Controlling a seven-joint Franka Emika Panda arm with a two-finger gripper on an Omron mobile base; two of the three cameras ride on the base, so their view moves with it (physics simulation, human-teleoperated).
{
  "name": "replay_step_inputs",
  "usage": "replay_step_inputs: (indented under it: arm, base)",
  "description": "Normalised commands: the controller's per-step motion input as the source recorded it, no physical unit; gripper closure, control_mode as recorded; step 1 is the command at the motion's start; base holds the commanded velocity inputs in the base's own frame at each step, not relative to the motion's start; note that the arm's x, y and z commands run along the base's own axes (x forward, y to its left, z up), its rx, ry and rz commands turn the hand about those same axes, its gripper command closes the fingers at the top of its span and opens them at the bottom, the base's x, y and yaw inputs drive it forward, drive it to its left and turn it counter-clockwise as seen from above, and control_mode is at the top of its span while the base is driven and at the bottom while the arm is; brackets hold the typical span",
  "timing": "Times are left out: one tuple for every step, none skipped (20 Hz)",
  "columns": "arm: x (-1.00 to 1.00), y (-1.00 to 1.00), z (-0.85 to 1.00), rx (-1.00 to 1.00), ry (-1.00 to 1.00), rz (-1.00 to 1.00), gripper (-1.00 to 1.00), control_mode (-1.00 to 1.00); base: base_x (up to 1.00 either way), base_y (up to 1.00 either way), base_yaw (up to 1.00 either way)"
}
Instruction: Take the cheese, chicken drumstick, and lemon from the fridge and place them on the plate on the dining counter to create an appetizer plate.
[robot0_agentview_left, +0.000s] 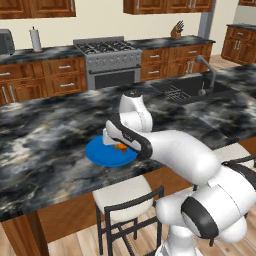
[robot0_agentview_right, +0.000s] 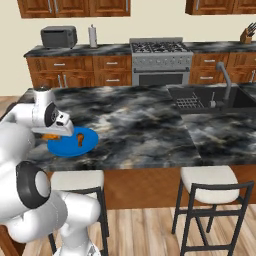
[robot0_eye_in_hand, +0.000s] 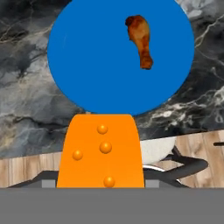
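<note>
My two-finger gripper (robot0_agentview_left: 119, 146) hangs over the flat round bright blue plate (robot0_agentview_left: 102, 154), left of centre in the left base view. Between its jaws I hold the bright orange wedge of cheese (robot0_eye_in_hand: 104, 151), which fills the lower middle of the hand view; the fingers show as grey blocks on either side of it there, so the jaws stand part-way apart on the wedge. In the right base view an orange sliver (robot0_agentview_right: 49, 135) shows under the hand at centre left.

The reddish-brown cooked chicken drumstick (robot0_eye_in_hand: 141, 38) lies on the plate, upper right of the hand view, fat end toward the top of the frame and thin bone end toward the bottom. In the right base view it lies on the plate just right of the hand (robot0_agentview_right: 79, 138).

The plate rests near the front edge of the dining counter with the black-and-grey marbled stone top (robot0_agentview_left: 45, 135) and brown wooden sides. A dark sink with a grey tap (robot0_agentview_right: 210, 100) is set in the top at right. Two pale-cushioned stools with dark frames (robot0_agentview_right: 210, 192) stand below on a light wood floor.

Behind, at the top of both base views: brown wooden cabinets (robot0_agentview_left: 60, 75), a grey stove (robot0_agentview_left: 109, 62), a toaster (robot0_agentview_right: 59, 36), a paper-towel roll (robot0_agentview_left: 35, 39) and a knife block (robot0_agentview_left: 176, 31).
</note>
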Motion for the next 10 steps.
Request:
replay_step_inputs:
  arm:
    - [0.46, 0.06, -0.51, 0.0, 0.0, 0.0, 1.0, -1.0]
    - [0.45, 0.09, -0.49, 0.0, 0.0, 0.0, 1.0, -1.0]
    - [0.45, 0.17, -0.5, 0.0, 0.0, 0.0, 1.0, -1.0]
    - [0.46, 0.24, -0.49, 0.0, 0.0, 0.0, 1.0, -1.0]
    - [0.49, 0.27, -0.47, 0.0, 0.0, 0.0, 1.0, -1.0]
    - [0.52, 0.26, -0.46, 0.0, 0.0, 0.0, 1.0, -1.0]
    - [0.55, 0.24, -0.45, 0.0, 0.0, 0.0, 1.0, -1.0]
    - [0.59, 0.26, -0.43, 0.0, 0.0, 0.0, 1.0, -1.0]
    - [0.59, 0.26, -0.41, 0.0, 0.0, 0.0, 1.0, -1.0]
    - [0.59, 0.27, -0.41, 0.0, 0.0, 0.0, 1.0, -1.0]
  base:
    - [0.0, 0.0, 0.0]
    - [0.0, 0.0, 0.0]
    - [0.0, 0.0, 0.0]
    - [0.0, 0.0, 0.0]
    - [0.0, 0.0, 0.0]
    - [0.0, 0.0, 0.0]
    - [0.0, 0.0, 0.0]
    - [0.0, 0.0, 0.0]
    - [0.0, 0.0, 0.0]
    - [0.0, 0.0, 0.0]
